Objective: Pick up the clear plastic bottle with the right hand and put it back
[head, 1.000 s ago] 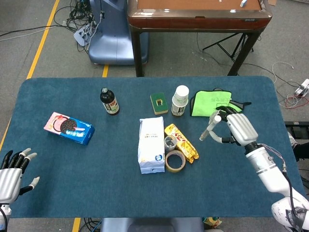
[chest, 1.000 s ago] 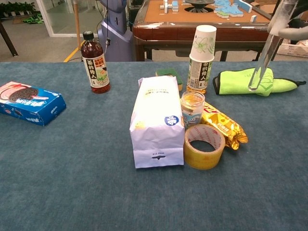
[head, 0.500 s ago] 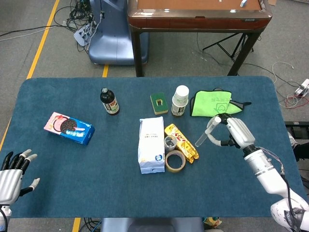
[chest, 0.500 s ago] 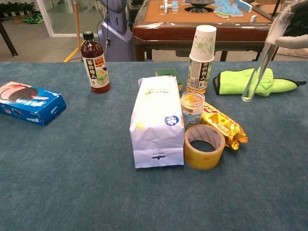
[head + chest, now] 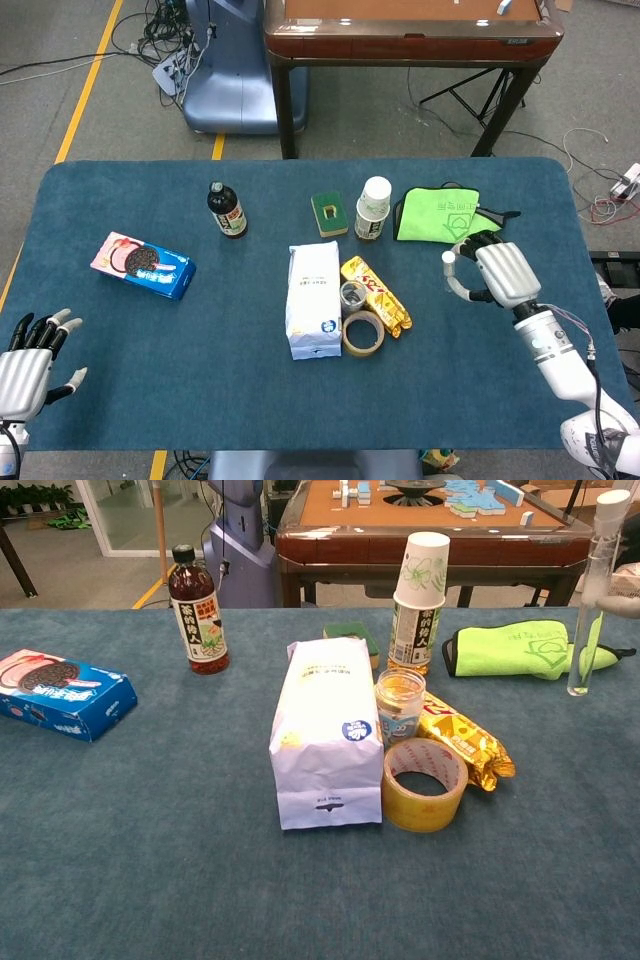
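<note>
We hold the clear plastic bottle (image 5: 586, 610) upright in our right hand (image 5: 492, 273), fingers wrapped around it near the table's (image 5: 120, 350) right edge, just in front of the green cloth (image 5: 438, 214). Its base seems to be still above the table, though the chest view leaves that uncertain. Kept vertical, it should stand once lowered and released. Our left hand (image 5: 28, 352) rests idle at the front-left corner, fingers apart, holding nothing.

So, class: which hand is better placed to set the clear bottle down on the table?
Right. The right hand already holds the clear plastic bottle upright over the table; the left hand is far off, holding nothing.
</note>
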